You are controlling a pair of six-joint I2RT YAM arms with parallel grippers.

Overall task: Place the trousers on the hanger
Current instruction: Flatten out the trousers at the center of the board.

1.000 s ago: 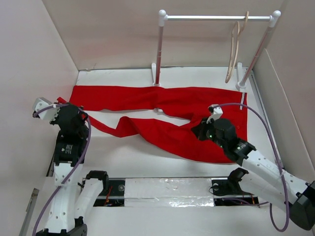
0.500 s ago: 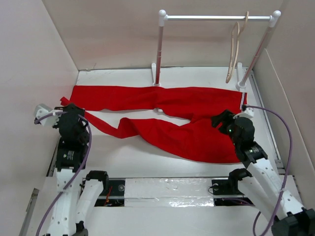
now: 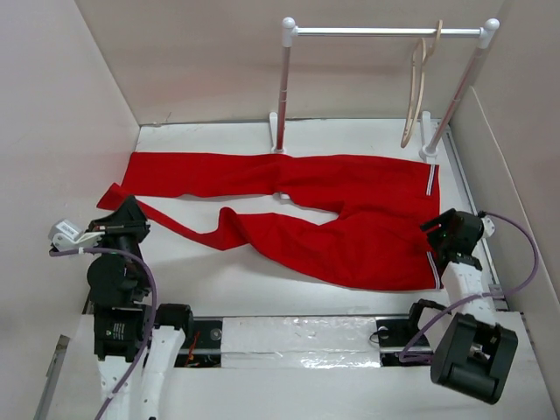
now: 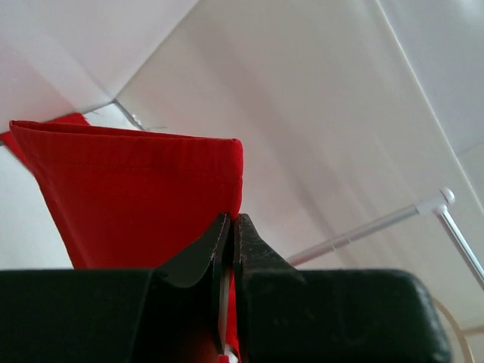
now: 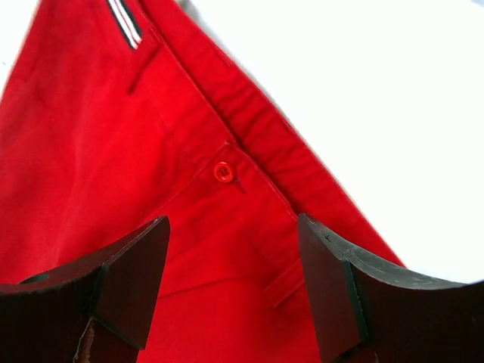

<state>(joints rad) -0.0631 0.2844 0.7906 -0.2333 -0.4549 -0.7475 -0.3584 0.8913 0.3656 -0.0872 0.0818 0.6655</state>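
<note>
The red trousers lie spread across the white table, waistband to the right and legs to the left. My left gripper is shut on the hem of the near leg at the far left. In the left wrist view the red cloth is pinched between the closed jaws of the left gripper. My right gripper hovers open over the waistband at the right. Its view shows the right gripper with red fabric and a red button beneath the spread jaws. The beige hanger hangs on the rack.
A white-posted rack with a silver bar stands at the back right; that bar also shows in the left wrist view. Pale walls close in the table at left, back and right. Both arm bases sit at the near edge.
The right gripper opened and swung right to the waistband edge. The left arm drew back toward the near left, pulling the leg hem with it.
</note>
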